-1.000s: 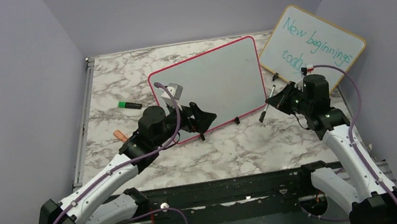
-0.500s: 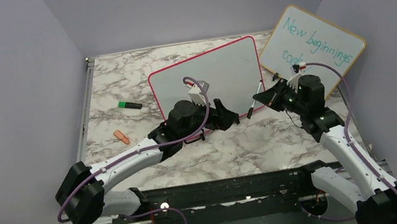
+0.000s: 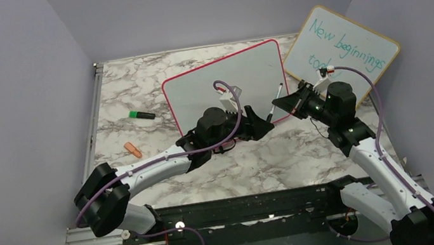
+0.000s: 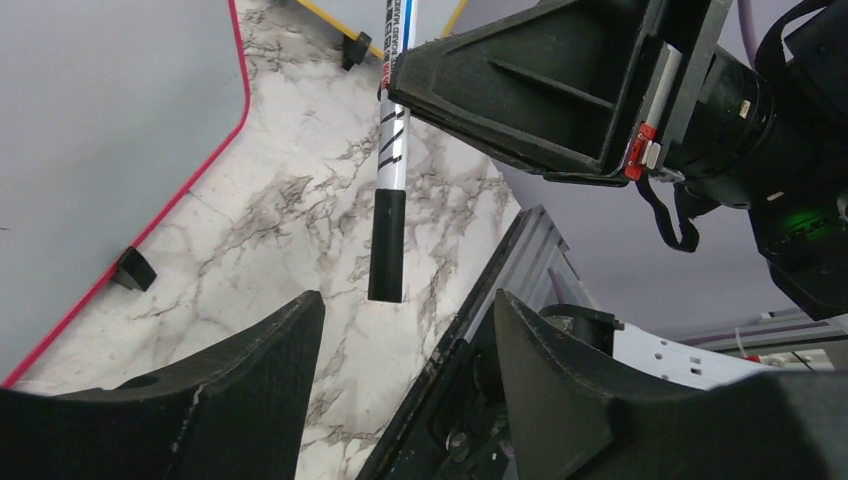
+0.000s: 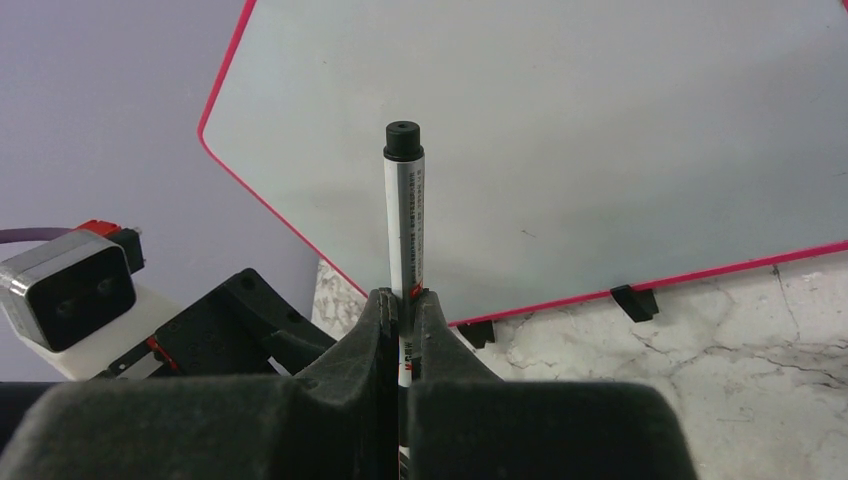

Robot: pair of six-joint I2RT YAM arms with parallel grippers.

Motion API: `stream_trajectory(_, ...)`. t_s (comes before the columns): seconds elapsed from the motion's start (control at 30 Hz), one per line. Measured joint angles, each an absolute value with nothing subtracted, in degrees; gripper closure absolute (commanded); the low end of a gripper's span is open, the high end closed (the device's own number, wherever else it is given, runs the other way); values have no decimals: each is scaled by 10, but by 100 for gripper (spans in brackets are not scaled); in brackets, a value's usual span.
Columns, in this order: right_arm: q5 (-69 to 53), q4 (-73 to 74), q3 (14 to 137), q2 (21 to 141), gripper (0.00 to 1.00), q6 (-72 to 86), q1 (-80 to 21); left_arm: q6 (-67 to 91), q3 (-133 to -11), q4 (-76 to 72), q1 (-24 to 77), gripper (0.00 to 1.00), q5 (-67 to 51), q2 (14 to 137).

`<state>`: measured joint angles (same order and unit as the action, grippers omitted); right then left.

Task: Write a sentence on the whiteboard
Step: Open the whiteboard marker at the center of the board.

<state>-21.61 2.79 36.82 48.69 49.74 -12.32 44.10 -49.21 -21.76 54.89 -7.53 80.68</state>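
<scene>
My left gripper [image 3: 258, 123] has swung across to the marker [image 4: 392, 150], jaws spread at its cap [image 4: 387, 245]. My right gripper [image 5: 404, 300] pinches it before the blank, upright whiteboard [image 3: 240, 74]. Closing off-centre could knock it loose.

The left arm [image 3: 150, 167] extends low from its base at the near edge of the table [image 3: 283, 158] and runs diagonally toward the table centre, with the wrist camera uppermost. The left gripper [image 4: 405, 310] points toward the right gripper [image 5: 403, 300]. Its jaws stand apart and nothing touches either finger.

The right arm [image 3: 373, 158] rises from the near right corner with the elbow bent and the forearm angled toward the far edge. The right gripper points left, jaws clamped on a marker [image 5: 404, 200]. The marker projects past the fingertips, and its black end sits at the mouth of the left jaws.
</scene>
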Motion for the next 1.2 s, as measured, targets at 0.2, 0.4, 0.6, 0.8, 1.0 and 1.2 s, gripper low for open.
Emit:
stream_trajectory(0.2,-236,-1,362,487,99,509,-124,464,-494,-241,549,48,-84,829)
stream_trajectory(0.4,-252,-23,359,491,99,517,-127,480,-502,-259,549,56,-84,842)
stream_trajectory(0.6,-265,-34,359,497,99,521,-131,496,-510,-283,549,74,-88,860)
stream_trajectory(0.8,-271,-39,359,499,99,525,-131,504,-512,-289,549,100,-90,866)
stream_trajectory(1.0,-278,-42,359,499,78,513,-131,481,-507,-295,547,100,-98,865)
stream_trajectory(1.2,-298,-11,387,513,37,472,-134,415,-464,-296,538,100,-107,818)
